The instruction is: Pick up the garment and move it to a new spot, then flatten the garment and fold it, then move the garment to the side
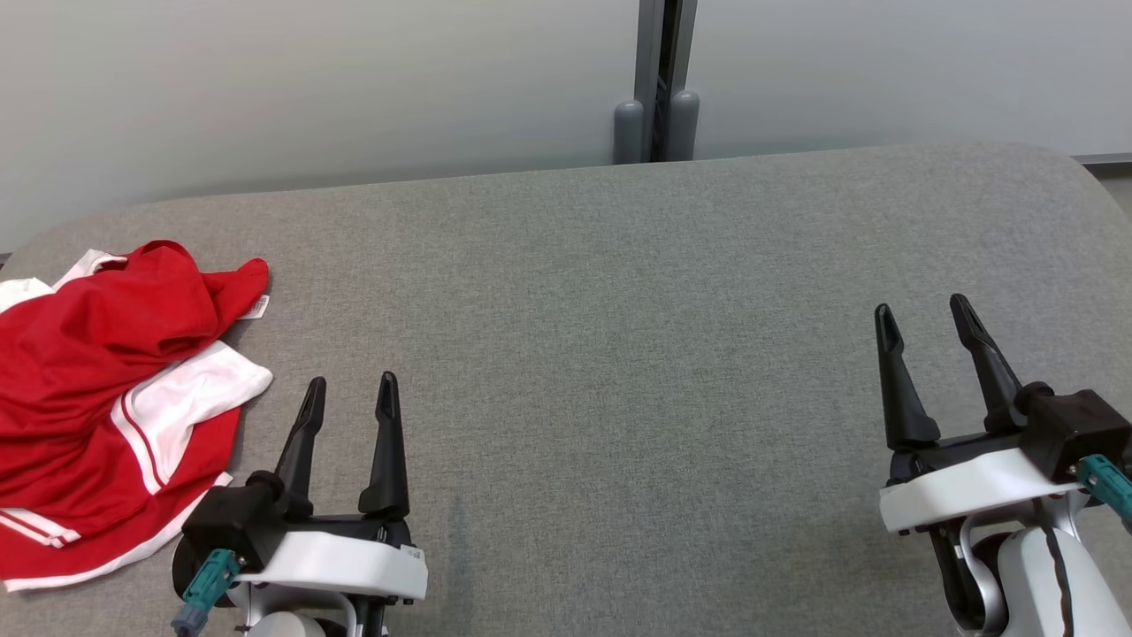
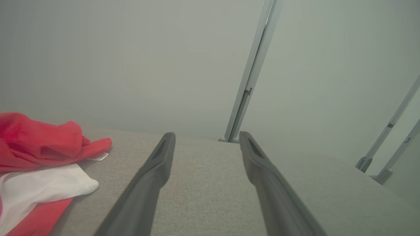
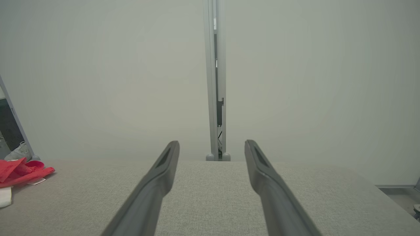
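A crumpled red and white garment (image 1: 97, 389) lies in a heap at the far left of the grey table (image 1: 619, 354). My left gripper (image 1: 350, 386) hovers open just to its right, near the front edge, with nothing between its fingers. Far across the table, at the right, my right gripper (image 1: 923, 310) also stands open and empty. The left wrist view has the garment (image 2: 39, 157) at its left, beside the open fingers (image 2: 154, 177). In the right wrist view the garment (image 3: 19, 172) is a small red patch at the far left.
A pale partition wall (image 1: 309, 88) with a grey vertical post (image 1: 656, 80) runs along the table's far edge. A shoe (image 3: 19, 151) shows on the floor beyond the table's left end. Bare grey cloth spans the table between the two grippers.
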